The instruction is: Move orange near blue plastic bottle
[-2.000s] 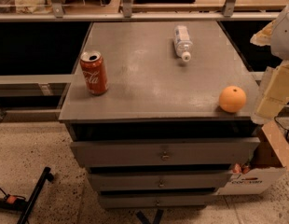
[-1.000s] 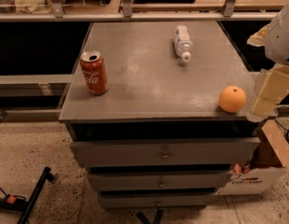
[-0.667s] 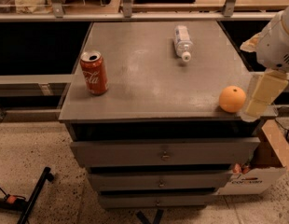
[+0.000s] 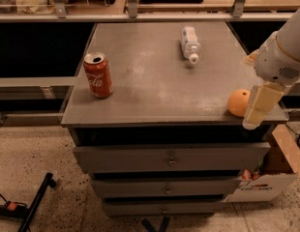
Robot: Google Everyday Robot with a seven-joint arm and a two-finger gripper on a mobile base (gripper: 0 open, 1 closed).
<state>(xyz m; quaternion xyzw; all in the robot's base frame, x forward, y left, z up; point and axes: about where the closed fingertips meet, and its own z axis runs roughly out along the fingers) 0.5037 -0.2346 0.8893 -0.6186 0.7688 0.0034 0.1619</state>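
The pincer (image 4: 255, 109) hangs at the worktop's (image 4: 150, 83) near right corner; clenched or released cannot be told. The orange (image 4: 238, 102) sits just beside it, toward the middle. The blue plastic bottle (image 4: 190, 43) lies flat well beyond, lengthwise front to back, cap pointing frontward.

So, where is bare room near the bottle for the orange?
Bare top lies between the red can and the blue plastic bottle, and from the bottle forward to the orange. Crowded: the front right corner, with the pincer beside the orange.
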